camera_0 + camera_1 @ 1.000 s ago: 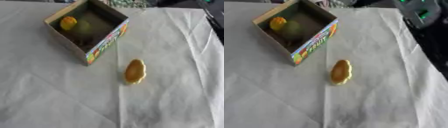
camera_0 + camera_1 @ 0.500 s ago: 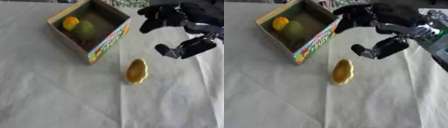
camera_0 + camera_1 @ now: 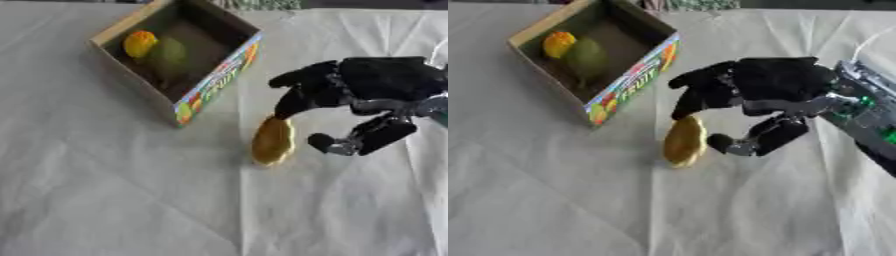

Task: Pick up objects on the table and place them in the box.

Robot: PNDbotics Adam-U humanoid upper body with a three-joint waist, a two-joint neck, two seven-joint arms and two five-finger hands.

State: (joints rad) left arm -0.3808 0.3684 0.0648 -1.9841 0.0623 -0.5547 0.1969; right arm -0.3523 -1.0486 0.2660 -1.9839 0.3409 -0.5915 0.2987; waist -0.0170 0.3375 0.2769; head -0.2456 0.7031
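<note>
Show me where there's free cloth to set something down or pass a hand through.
Free: the cloth left of and below the yellow oblong object, and the strip left of the box. Crowded: between box and object, where the right hand comes in, fingers at the object's top end. The box's near end holds an orange piece and a green piece.

Head stereo pair, both eyes looking steeply down, close over the same table (image 3: 105, 200), right eye's framing shifted slightly
</note>
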